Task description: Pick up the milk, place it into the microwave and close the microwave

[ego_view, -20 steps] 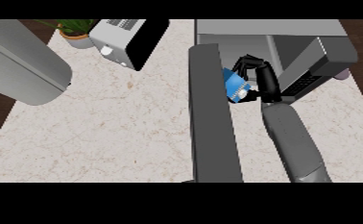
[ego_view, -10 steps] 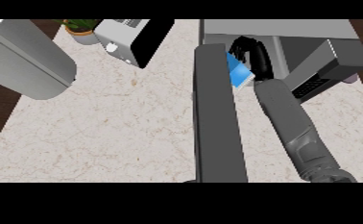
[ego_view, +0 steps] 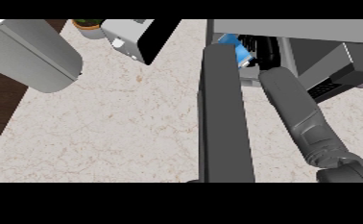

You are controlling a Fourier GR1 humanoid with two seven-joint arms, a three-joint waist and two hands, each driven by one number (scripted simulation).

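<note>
The milk [ego_view: 236, 51] is a blue and white carton at the mouth of the microwave [ego_view: 312, 31], at the upper right of the head view. My right hand [ego_view: 261, 50] is curled round it and hides much of it, with the grey right forearm [ego_view: 297, 107] reaching in from the lower right. The microwave door [ego_view: 224, 122] stands open, a long dark slab running toward me just left of the carton. A light grey object stands at the upper left; my left arm is out of view.
A silver toaster [ego_view: 135, 38] with a black side stands at the back of the speckled counter [ego_view: 120, 131]. A small potted plant [ego_view: 89, 26] sits to its left. The counter's left edge runs along a dark floor strip.
My right hand has carried the milk farther back and up, from beside the door into the microwave's mouth. The forearm has stretched out after it.
</note>
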